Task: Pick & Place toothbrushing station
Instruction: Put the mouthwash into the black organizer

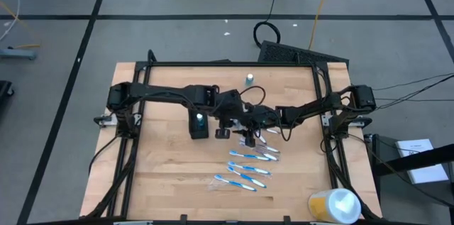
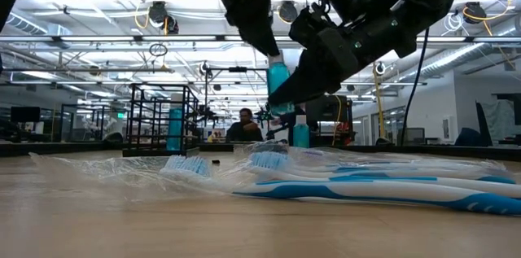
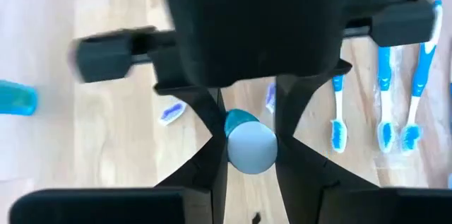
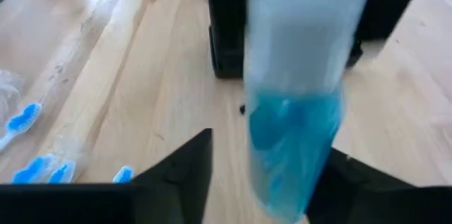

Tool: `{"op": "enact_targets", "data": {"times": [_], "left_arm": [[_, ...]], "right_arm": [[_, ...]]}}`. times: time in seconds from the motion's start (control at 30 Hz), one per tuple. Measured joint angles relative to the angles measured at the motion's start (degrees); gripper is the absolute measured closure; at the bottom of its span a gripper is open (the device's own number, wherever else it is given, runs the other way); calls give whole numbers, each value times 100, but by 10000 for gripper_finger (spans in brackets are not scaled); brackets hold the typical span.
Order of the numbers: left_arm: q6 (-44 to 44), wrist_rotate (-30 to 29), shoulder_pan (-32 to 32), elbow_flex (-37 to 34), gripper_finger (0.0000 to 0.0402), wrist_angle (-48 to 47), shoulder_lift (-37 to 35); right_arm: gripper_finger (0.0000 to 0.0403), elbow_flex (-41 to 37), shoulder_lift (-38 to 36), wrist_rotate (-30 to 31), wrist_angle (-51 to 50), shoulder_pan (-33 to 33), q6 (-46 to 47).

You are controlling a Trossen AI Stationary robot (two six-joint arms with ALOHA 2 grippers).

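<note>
A small blue-and-white tube [image 4: 295, 111] hangs above the table's middle. My left gripper [image 3: 247, 111] is shut on it. My right gripper [image 4: 272, 150] is open, a finger on either side of the tube's blue end; I cannot tell whether it touches. The black mesh holder [image 1: 199, 124] stands on the table just left of both grippers, with a tube [image 1: 201, 118] upright in it. Several blue-and-white toothbrushes [image 1: 250, 165] lie flat in clear wrap nearer the front edge. Another tube [image 1: 249, 79] stands upright near the far edge. My left gripper pinches the tube between its two fingers [image 3: 212, 136], on its whitish part [image 3: 236, 136]. The fingers slant down at it from above and from the table's left. The tube is lifted clear of the table, its blue end [image 2: 278, 75] toward my right gripper.
A yellow-and-white round container [image 1: 333, 205] lies at the near right corner. The black frame rails [image 1: 124, 154] run along the table's left and right sides. Bare wood lies left of the holder and along the front left.
</note>
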Motion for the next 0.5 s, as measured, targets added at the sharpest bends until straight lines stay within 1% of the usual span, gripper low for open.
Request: {"op": "enact_targets", "data": {"times": [0.17,0.27,0.33,0.4,0.5], "left_arm": [[-131,-219,0,0,305,-210,-342],[-173,-560,4,12,305,-428,-704],[-310,-958,22,22,305,-716,-980],[-476,-1347,21,18,305,-995,-1193],[-764,-1607,4,9,305,-1403,-1564]], "right_arm": [[144,11,-60,2,-2,-2,135],[109,-46,-155,-85,-465,-3,244],[93,-42,-228,-129,-570,-4,301],[83,-19,-452,-89,-695,-20,305],[77,-13,-618,-47,-882,-55,324]]}}
